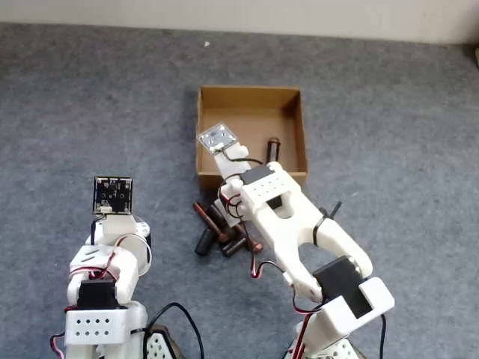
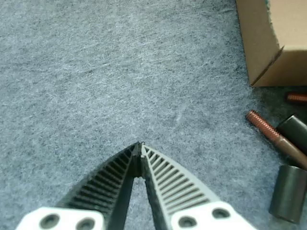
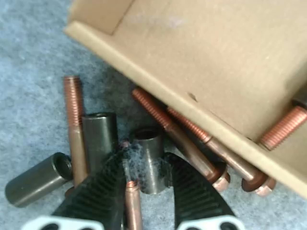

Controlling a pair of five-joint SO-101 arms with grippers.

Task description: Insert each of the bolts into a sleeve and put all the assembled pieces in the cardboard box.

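Observation:
A cardboard box (image 1: 251,97) sits at the table's middle with one bolt in a dark sleeve (image 1: 273,149) inside. Just in front of the box lies a pile of copper bolts (image 1: 200,212) and dark sleeves (image 1: 203,242). My right gripper (image 3: 145,160) is down in this pile, nearly shut, its fingers (image 3: 192,191) on either side of a sleeve (image 3: 149,165). A bolt (image 3: 133,203) lies between the fingers below it. Two bolts (image 3: 184,141) lie along the box wall (image 3: 192,103). My left gripper (image 2: 140,149) is shut, empty, over bare carpet left of the pile.
Grey carpet (image 1: 90,97) covers the table all round. More loose parts are a bolt (image 3: 74,124) and two sleeves (image 3: 98,139) beside the right gripper. From the left wrist I see the box corner (image 2: 273,43), two bolts (image 2: 273,136) and two sleeves (image 2: 290,191).

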